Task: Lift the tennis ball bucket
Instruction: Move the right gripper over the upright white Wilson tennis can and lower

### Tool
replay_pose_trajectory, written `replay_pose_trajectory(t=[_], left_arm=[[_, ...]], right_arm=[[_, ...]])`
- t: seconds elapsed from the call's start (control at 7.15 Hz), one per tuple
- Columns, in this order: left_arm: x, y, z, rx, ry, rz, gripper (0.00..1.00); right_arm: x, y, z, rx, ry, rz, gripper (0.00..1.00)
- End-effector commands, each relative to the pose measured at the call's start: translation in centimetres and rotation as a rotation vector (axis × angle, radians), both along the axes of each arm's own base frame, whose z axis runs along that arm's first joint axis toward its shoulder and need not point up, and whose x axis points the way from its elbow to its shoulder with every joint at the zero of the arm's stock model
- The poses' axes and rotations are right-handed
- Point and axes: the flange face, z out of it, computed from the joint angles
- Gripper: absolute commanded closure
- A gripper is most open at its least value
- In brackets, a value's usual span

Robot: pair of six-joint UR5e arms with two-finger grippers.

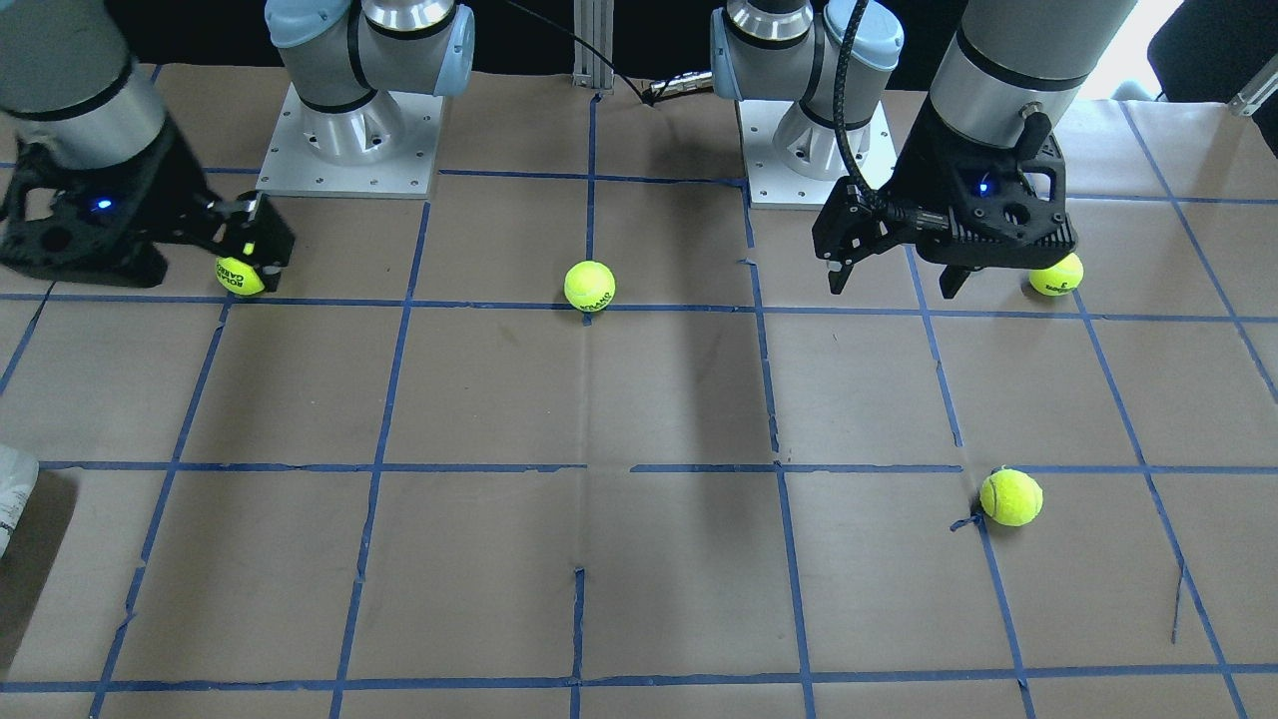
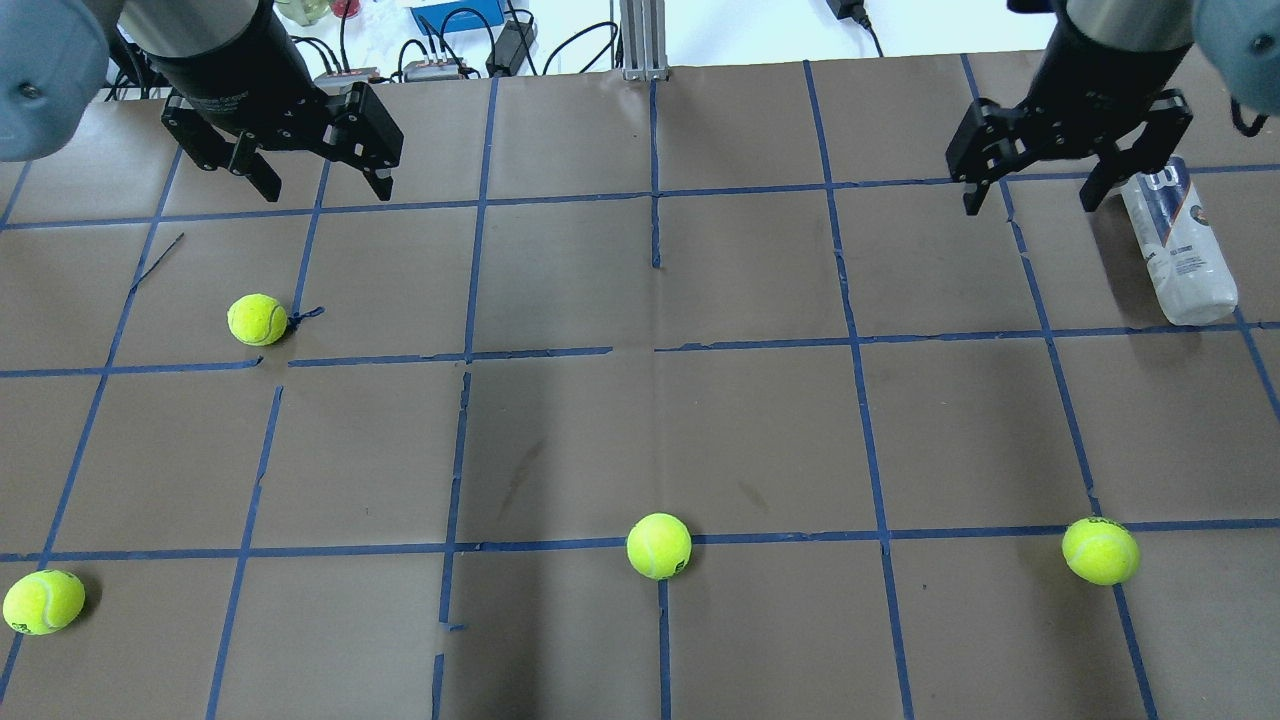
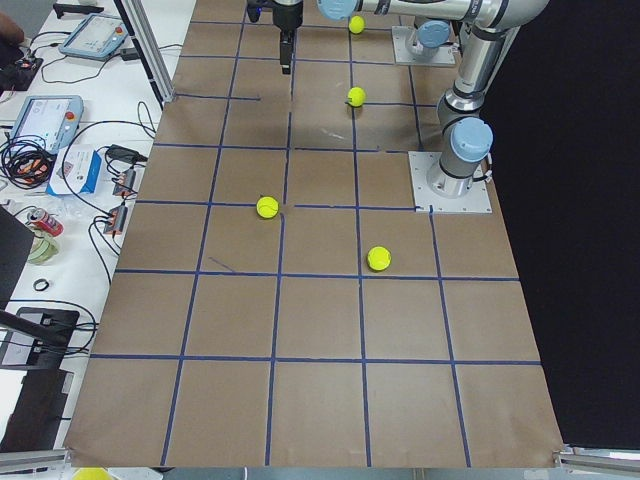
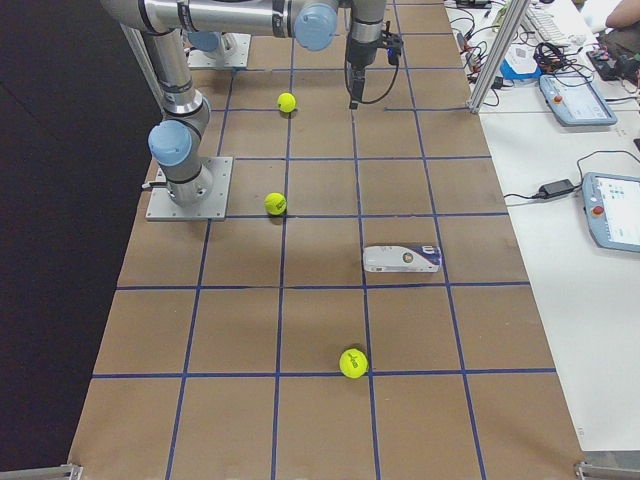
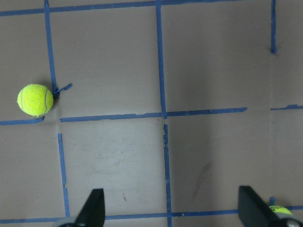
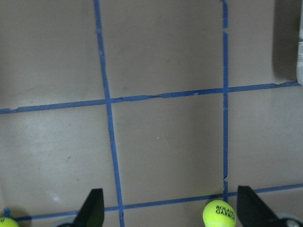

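Observation:
The tennis ball bucket (image 2: 1180, 245) is a clear can with a white and navy label. It lies on its side at the table's far right, and shows in the exterior right view (image 4: 402, 258) and at the front-facing view's left edge (image 1: 14, 494). My right gripper (image 2: 1030, 200) is open and empty, hanging above the table just left of the can's far end. A sliver of the can shows at the right wrist view's edge (image 6: 299, 61). My left gripper (image 2: 325, 190) is open and empty at the far left, well away from the can.
Several loose tennis balls lie on the brown paper with its blue tape grid: one near the left gripper (image 2: 257, 319), one at front left (image 2: 43, 601), one at front middle (image 2: 659, 546), one at front right (image 2: 1100, 550). Cables and devices lie beyond the far edge.

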Motion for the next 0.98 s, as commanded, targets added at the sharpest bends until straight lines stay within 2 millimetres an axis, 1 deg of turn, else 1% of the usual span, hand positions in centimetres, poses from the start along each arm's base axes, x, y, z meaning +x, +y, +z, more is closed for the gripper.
replay_pose_trajectory(t=[0.0, 0.14, 0.28, 0.42, 0.56, 0.7, 0.84], left_arm=[[0.0, 0.0, 0.0, 0.001, 0.000, 0.000, 0.00], [0.0, 0.0, 0.0, 0.001, 0.000, 0.001, 0.00], [0.0, 0.0, 0.0, 0.001, 0.000, 0.000, 0.00], [0.0, 0.0, 0.0, 0.001, 0.000, 0.000, 0.00], [0.0, 0.0, 0.0, 0.001, 0.000, 0.000, 0.00], [0.0, 0.0, 0.0, 0.001, 0.002, 0.000, 0.00], [0.0, 0.0, 0.0, 0.001, 0.002, 0.000, 0.00]], right_arm=[[-10.5, -7.6, -5.6, 0.072, 0.019, -0.105, 0.00], [-15.8, -10.8, -8.6, 0.037, 0.026, -0.103, 0.00], [-18.2, -13.9, -10.1, -0.014, 0.046, -0.084, 0.00], [-21.7, -15.3, -11.4, -0.022, 0.050, -0.053, 0.00], [-24.7, -16.0, -13.6, -0.034, 0.053, -0.032, 0.00], [-27.3, -15.8, -15.0, -0.040, 0.057, -0.062, 0.00], [-29.2, -16.3, -18.5, -0.023, 0.050, -0.083, 0.00]])
